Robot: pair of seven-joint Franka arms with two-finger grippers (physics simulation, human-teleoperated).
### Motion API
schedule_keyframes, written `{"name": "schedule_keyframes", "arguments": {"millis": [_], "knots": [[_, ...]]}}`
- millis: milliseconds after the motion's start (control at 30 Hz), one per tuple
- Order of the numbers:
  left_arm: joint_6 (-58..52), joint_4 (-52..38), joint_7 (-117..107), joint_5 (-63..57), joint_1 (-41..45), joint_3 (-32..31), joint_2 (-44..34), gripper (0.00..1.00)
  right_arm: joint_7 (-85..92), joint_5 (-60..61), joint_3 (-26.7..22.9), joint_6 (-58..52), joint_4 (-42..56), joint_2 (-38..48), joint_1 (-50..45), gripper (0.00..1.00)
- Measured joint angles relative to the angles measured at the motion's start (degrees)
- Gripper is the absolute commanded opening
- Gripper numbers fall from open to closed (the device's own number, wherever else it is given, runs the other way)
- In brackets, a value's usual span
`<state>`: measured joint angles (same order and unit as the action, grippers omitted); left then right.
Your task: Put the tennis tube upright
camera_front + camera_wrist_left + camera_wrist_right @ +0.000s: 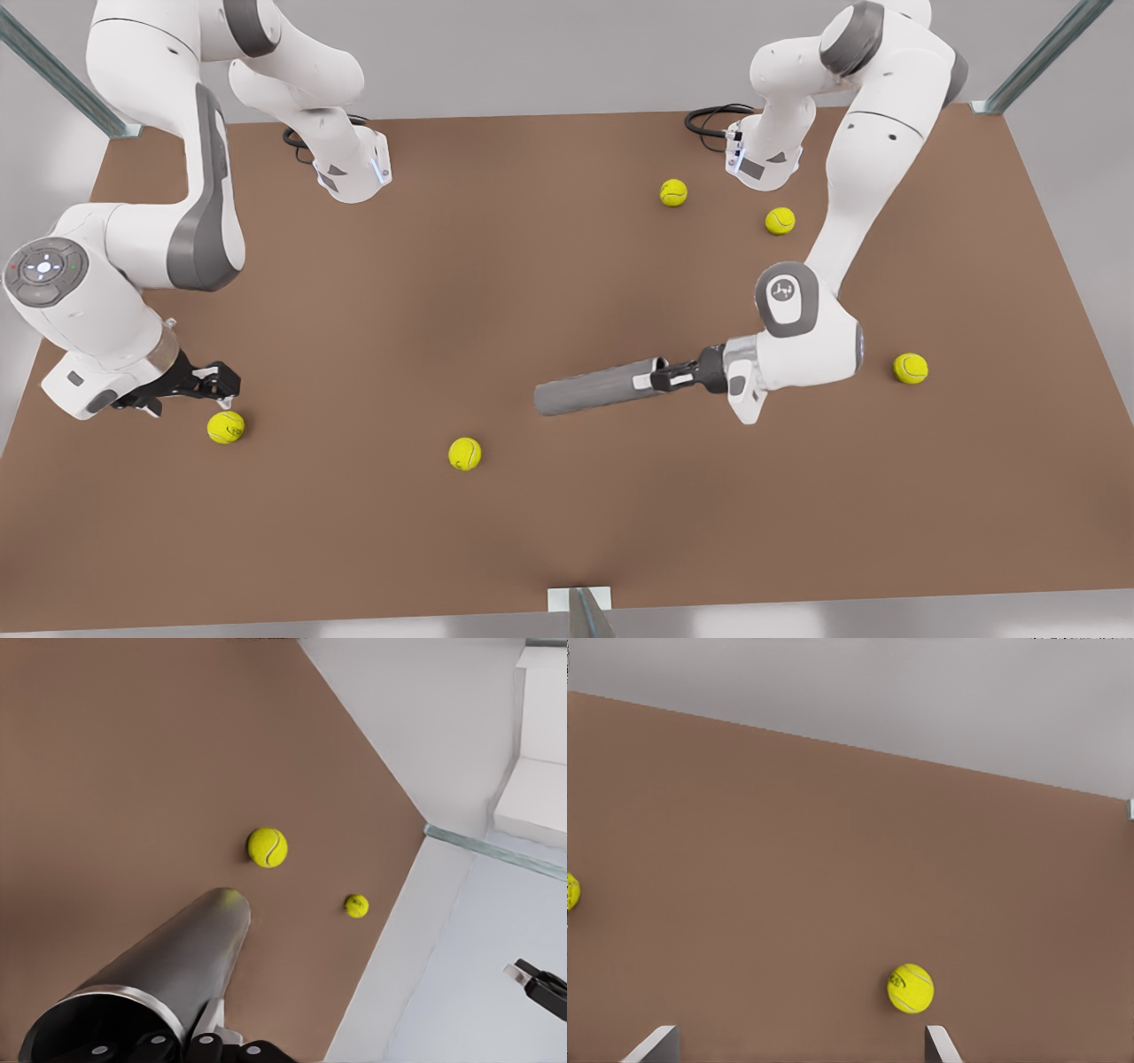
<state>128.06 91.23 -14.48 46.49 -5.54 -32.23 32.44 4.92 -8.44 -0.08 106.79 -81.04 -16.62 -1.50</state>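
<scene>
The tennis tube [598, 387] is held on its side above the brown tabletop [532, 266], a little right of the middle and toward the near edge. The left pincer [663, 376] is at its right-hand end, the open one, with its fingers closed over the rim there; in the left wrist view the tube [168, 970] runs away from the camera, its dark hollow mouth right beside the fingers [208, 1036]. The closed end points toward the left of the front view.

The tube looks stiff and light, a smooth matte grey shell, so I'd judge it will swing up easily but could slip or pivot in a thin rim grip. Holding the rim suits tipping it onto its closed end; a hold round the body would be steadier.

The right pincer [208, 381] waits low at the far left, just above a tennis ball [226, 426], holding nothing; its fingers [656, 1047] stand wide apart. Other balls [464, 453] are scattered well apart from the tube.
</scene>
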Motion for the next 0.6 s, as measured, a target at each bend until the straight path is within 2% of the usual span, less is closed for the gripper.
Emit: {"name": "schedule_keyframes", "arguments": {"millis": [167,600], "knots": [[-4.0,0.8,-3.3,-9.6,-3.6,0.2,-3.7,0.21,0.0,-0.2,0.0,0.0,0.0,-0.1,-0.1,1.0],[-11.5,0.4,-8.8,-32.3,-4.9,0.2,-8.9,0.21,0.2,-0.3,0.0,0.9,-0.1,-0.9,0.3,1.0]]}}
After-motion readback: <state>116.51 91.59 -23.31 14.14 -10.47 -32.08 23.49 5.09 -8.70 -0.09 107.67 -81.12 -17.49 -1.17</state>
